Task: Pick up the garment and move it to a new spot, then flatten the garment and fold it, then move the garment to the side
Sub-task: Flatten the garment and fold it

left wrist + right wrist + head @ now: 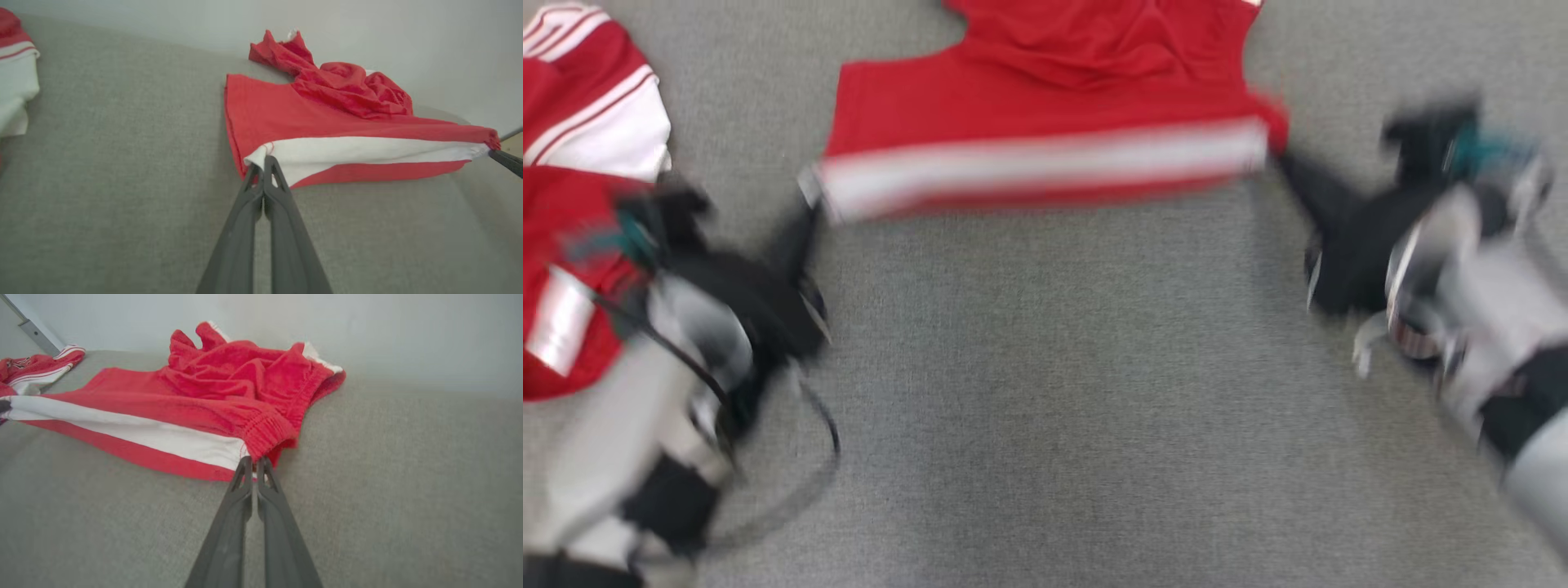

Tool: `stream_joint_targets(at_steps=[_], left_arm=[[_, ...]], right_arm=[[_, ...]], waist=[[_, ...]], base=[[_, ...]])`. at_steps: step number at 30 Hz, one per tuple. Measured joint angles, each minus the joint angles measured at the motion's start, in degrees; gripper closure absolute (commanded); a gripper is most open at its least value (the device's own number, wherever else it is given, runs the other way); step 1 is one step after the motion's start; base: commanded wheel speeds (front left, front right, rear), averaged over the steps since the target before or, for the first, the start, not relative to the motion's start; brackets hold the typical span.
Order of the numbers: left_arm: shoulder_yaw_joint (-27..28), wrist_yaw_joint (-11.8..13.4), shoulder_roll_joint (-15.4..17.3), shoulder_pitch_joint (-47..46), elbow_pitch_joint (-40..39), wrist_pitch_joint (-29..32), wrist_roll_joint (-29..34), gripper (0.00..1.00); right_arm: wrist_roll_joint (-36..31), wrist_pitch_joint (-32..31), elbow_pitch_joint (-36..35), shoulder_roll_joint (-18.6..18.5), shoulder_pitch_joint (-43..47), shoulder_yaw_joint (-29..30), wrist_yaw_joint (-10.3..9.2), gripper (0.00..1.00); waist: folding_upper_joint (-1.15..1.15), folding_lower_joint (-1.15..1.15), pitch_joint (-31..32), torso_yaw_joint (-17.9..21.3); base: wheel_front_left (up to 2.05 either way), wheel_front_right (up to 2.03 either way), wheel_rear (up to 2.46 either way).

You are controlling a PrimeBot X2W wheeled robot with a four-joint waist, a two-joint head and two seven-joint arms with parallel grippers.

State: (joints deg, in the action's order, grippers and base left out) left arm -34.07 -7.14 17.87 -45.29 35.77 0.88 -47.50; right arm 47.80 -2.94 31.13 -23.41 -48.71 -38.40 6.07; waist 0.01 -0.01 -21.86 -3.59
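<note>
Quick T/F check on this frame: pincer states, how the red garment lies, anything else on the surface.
1. The left pincer is shut on a corner of the garment. True.
2. The right pincer hangs open above the cloth. False: it is shut on the garment's other near corner.
3. The white-striped edge is stretched between the two pincers. True.
4. The garment lies fully flat. False: its far part is bunched up.
5. A second garment lies on the robot's right. False: it is on the left.

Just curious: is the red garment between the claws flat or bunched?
Partly: the garment is stretched along its striped edge between the shut left gripper and right gripper; its far part is crumpled.
</note>
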Motion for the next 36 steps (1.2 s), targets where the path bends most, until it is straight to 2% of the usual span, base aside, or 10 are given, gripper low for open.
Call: stream_joint_targets(at_steps=[7,11,22,29,34,36], left_arm=[[-4.5,0.0,0.4,8.8,-1.6,-2.5,0.0,1.0],[-8.9,0.0,1.8,12.5,-3.2,-2.8,2.1,1.0],[-10.0,0.0,2.8,23.0,-4.5,-4.8,0.1,1.0],[-11.4,0.0,3.1,29.7,-7.7,-4.9,-0.1,1.0],[-11.3,0.3,3.9,31.2,-9.6,-4.9,-0.7,1.0],[-11.1,0.8,4.0,31.2,-10.3,-4.9,-0.9,1.0]], right_arm=[[2.1,3.5,-1.2,-1.7,10.5,-1.3,0.53,1.0],[2.3,4.4,-1.7,-2.6,15.0,-2.5,0.77,1.0],[6.6,5.5,-3.2,-5.5,26.4,-3.0,1.01,1.0],[8.7,5.4,-7.4,-7.2,33.8,-4.0,1.01,1.0],[9.4,4.4,-9.6,-7.6,35.6,-4.2,0.96,1.0],[9.7,3.9,-10.5,-8.0,35.6,-4.1,0.23,1.0]], waist=[[0.0,0.0,4.2,1.1],[-0.01,-0.01,7.2,1.5],[-0.01,-0.01,15.4,1.7],[-0.01,-0.01,20.6,1.1],[-0.02,-0.01,22.5,0.4],[-0.02,0.0,22.7,0.1]], base=[[0.0,0.0,0.0],[0.0,0.0,0.0],[0.0,0.0,0.0],[0.0,0.0,0.0],[0.0,0.0,0.0],[0.0,0.0,0.0]])
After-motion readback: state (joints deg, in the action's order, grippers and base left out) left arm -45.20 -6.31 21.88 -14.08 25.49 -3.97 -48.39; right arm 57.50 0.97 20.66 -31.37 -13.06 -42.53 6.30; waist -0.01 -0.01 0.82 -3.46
